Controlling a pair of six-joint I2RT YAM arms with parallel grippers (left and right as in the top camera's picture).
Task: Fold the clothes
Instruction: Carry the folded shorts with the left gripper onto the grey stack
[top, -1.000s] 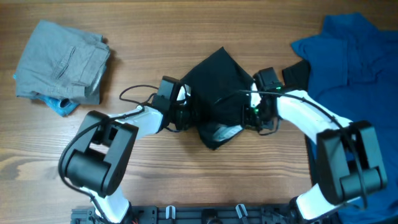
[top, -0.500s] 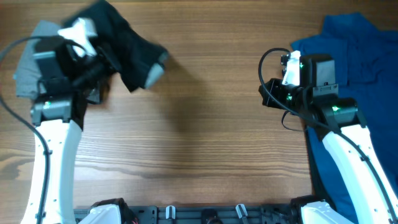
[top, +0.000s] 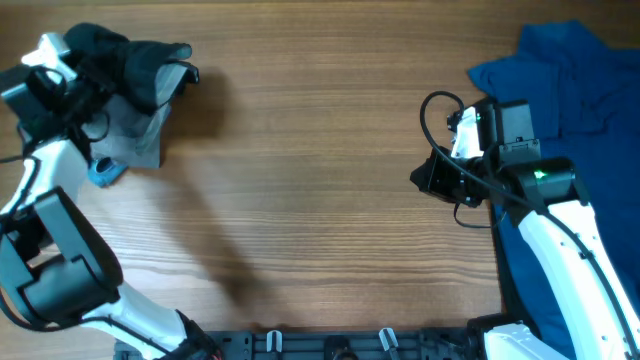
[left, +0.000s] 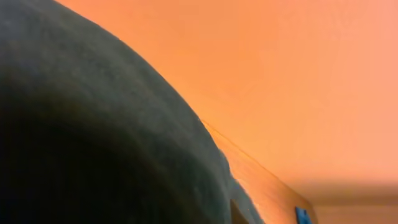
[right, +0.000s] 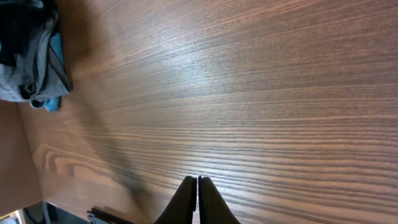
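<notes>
The black shorts (top: 140, 65) are bunched at the far left of the table, on top of a folded grey garment (top: 140, 135). My left gripper (top: 85, 58) is at their left edge and shut on them; its fingers are hidden by the cloth. In the left wrist view the dark cloth (left: 93, 143) fills nearly half of the frame. My right gripper (top: 422, 180) is shut and empty above bare wood at the right, its fingertips (right: 198, 186) together. The shorts also show far off in the right wrist view (right: 18, 25).
A blue garment (top: 570, 90) lies spread at the right, under my right arm. A small blue item (top: 103, 172) sticks out from under the grey pile, which also shows in the right wrist view (right: 31, 81). The wooden table (top: 300, 200) lies between the arms.
My left arm has carried the black shorts from the table's middle to the far left, onto the grey pile. My right arm let go and rose almost straight up.
</notes>
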